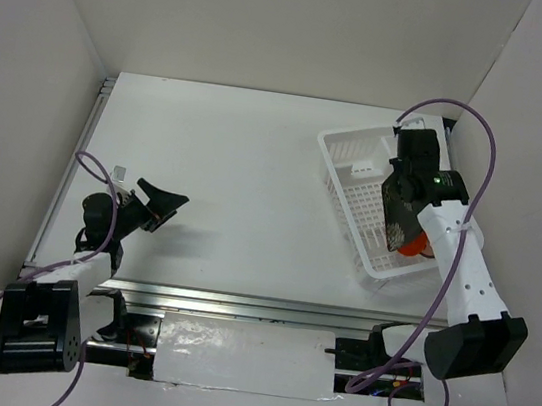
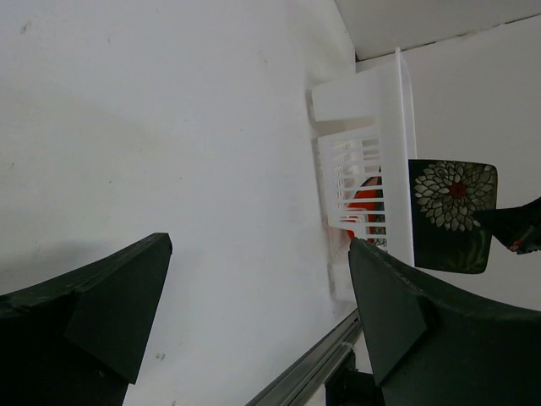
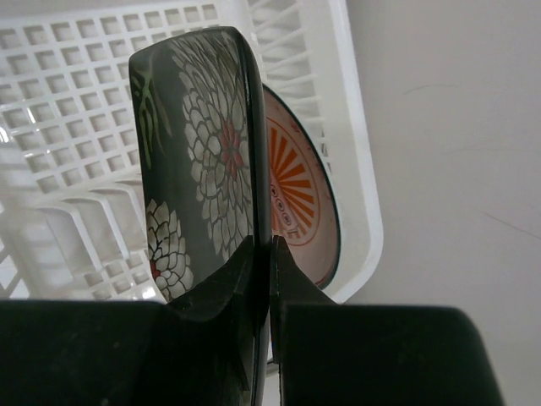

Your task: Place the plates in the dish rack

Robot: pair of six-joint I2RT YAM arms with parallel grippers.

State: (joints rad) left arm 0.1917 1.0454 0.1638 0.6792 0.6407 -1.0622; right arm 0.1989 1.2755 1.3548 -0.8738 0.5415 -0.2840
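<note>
- The dish rack (image 1: 367, 181) is a white plastic rectangular basket with lattice walls and a ribbed, slotted floor. It sits on the white tabletop (image 1: 254, 180) near the far right corner, along the right edge and turned at a slant.
- The dark square plate (image 3: 211, 161) is glossy with rounded corners and carries white, many-petalled flowers with red centres.
- The right end effector (image 3: 264, 254) is clamped on this plate's upper edge, one black finger (image 3: 221, 288) pressed to the patterned face and the other to the back.
- The plate is held upright on edge over the rack. From the left wrist view most of it stands above the rack's rim; whether it touches the floor cannot be told.
- Just behind it, inside the rack near the wall, the round sunburst plate (image 3: 296, 199) stands on edge, showing orange rays on white and a dark rim. The two plates are close, face to back; contact cannot be told.
- An orange patch (image 2: 365, 203) shows through the rack's slats from the left wrist view; which plate it is cannot be told.
- The left end effector (image 2: 258, 249) has its fingers wide apart with nothing between them, above the tabletop near the left edge, well apart from the rack.
</note>
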